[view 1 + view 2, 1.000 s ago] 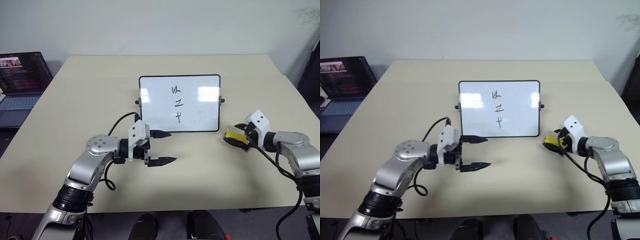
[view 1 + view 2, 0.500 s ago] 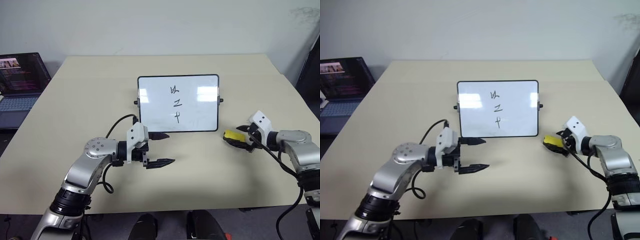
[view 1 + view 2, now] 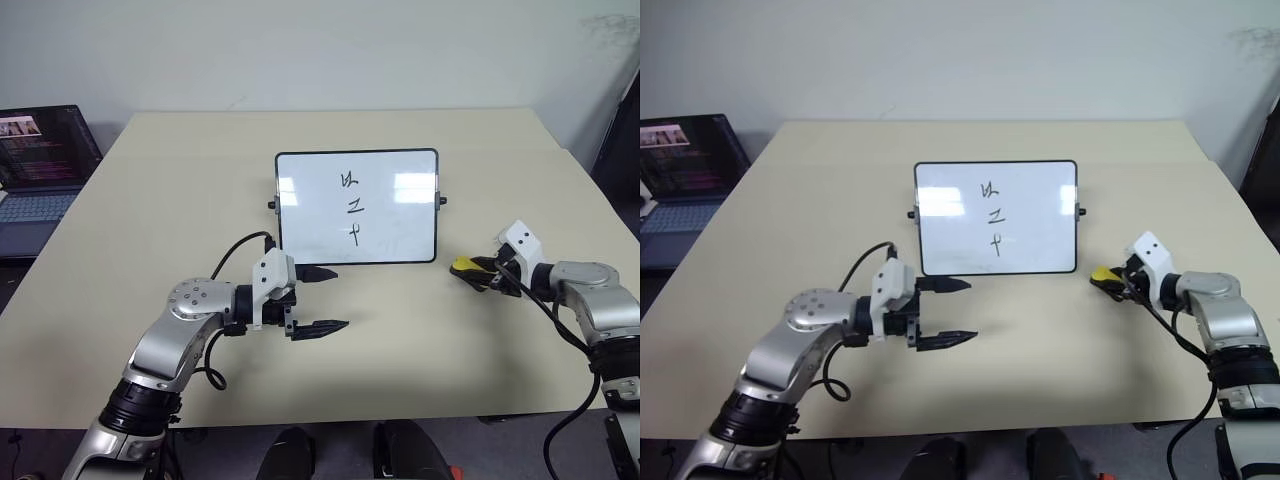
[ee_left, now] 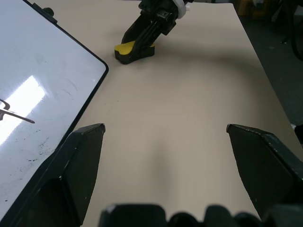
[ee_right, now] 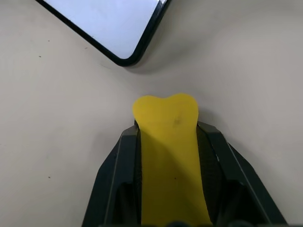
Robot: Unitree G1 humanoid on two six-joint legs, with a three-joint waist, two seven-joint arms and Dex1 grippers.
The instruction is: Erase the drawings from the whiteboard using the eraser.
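Observation:
The whiteboard stands propped up at the table's middle, with the drawings in a short dark column on it. To its right, the yellow eraser rests on the table, and my right gripper is shut on it. In the right wrist view the eraser is squeezed between both black fingers, just short of the board's corner. My left gripper hovers open and holds nothing just in front of the board's near left corner. The left wrist view shows the eraser beyond the board's edge.
An open laptop sits off the table's left edge. Bare beige tabletop stretches between my two grippers and in front of the board. The table's far edge meets a pale wall.
My right gripper, open around the eraser before, has shut on it. My left arm and the board stay as they were.

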